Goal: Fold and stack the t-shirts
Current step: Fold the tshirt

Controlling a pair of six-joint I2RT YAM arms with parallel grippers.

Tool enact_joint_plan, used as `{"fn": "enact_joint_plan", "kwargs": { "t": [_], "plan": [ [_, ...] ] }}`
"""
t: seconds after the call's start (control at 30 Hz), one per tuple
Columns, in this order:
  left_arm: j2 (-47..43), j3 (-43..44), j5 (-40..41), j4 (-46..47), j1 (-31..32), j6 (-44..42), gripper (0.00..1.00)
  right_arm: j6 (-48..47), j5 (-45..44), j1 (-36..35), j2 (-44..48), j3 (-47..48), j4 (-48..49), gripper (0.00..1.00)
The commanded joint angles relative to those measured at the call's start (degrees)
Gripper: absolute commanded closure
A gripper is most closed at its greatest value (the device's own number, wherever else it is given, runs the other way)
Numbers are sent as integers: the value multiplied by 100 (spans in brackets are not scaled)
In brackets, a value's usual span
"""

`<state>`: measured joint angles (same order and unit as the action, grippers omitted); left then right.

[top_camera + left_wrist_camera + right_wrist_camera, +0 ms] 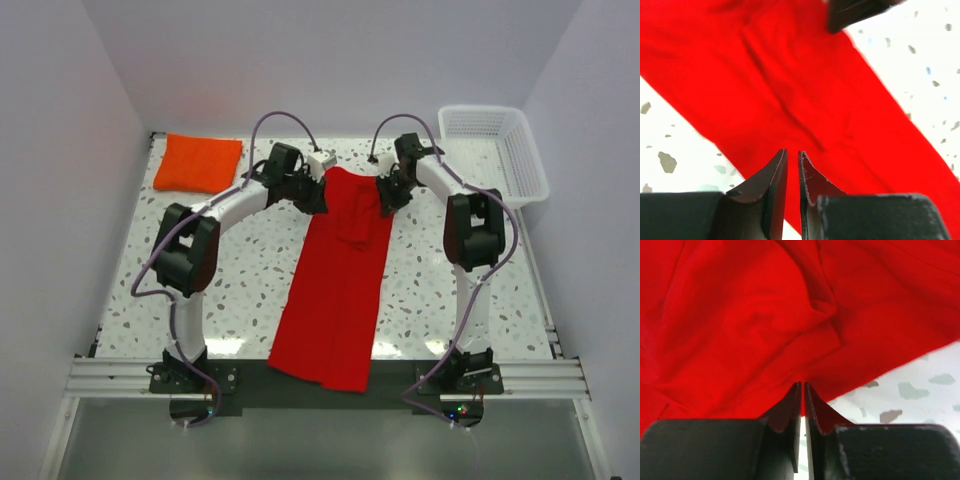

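Note:
A red t-shirt (335,290), folded lengthwise into a long strip, runs from the far middle of the table to its near edge and hangs over it. My left gripper (314,194) is at the strip's far left edge. Its jaws stand a narrow slit apart with nothing in the slit. My right gripper (386,194) is at the far right edge, nearly shut above the shirt's edge (765,330), and folds bunch towards its tips. A folded orange t-shirt (198,162) lies at the back left.
A white plastic basket (495,150) stands at the back right corner. The speckled table (430,290) shows on both sides of the red strip. White walls enclose the table on three sides.

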<state>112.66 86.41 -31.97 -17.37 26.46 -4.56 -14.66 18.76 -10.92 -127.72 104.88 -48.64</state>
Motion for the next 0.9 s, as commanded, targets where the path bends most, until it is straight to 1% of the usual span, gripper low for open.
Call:
{"fn": "enact_joint_plan", "kwargs": {
  "t": [0.0,0.03,0.1,0.17,0.27,0.33,0.37,0.43,0.57,0.63,0.77,0.87],
  "plan": [
    [475,69,-117,540,-71,762,81,-142,-188,-252,-33,235,240,92],
    [537,78,-108,637,-71,798,81,-169,-511,-296,-68,269,267,94],
    [704,104,-91,875,-79,983,82,-213,-873,-419,-323,436,189,96],
    [853,148,58,928,-79,1105,82,-283,-1207,-499,-699,831,-12,98],
    [863,96,181,954,-220,1324,82,-362,-1357,-648,-1035,1358,-136,99],
    [784,-132,217,1016,-360,1466,82,-468,-1375,-806,-1272,1700,-154,100],
    [671,-212,365,1033,-474,1553,83,-494,-1384,-868,-1351,1807,-128,100],
    [530,-466,672,972,-580,1563,83,-512,-1384,-1008,-1571,2113,-93,100],
    [-58,-950,990,1033,-651,1247,83,-521,-1367,-1228,-1905,2668,-14,100],
    [-183,-1135,956,1068,-659,1220,83,-416,-1349,-1307,-1958,2809,232,99],
    [-254,-1083,833,1025,-659,1229,83,-275,-1498,-1325,-1783,2924,592,98],
    [-140,-837,666,954,-642,1264,83,-240,-1648,-1316,-1178,2442,995,93]
  ]
}}
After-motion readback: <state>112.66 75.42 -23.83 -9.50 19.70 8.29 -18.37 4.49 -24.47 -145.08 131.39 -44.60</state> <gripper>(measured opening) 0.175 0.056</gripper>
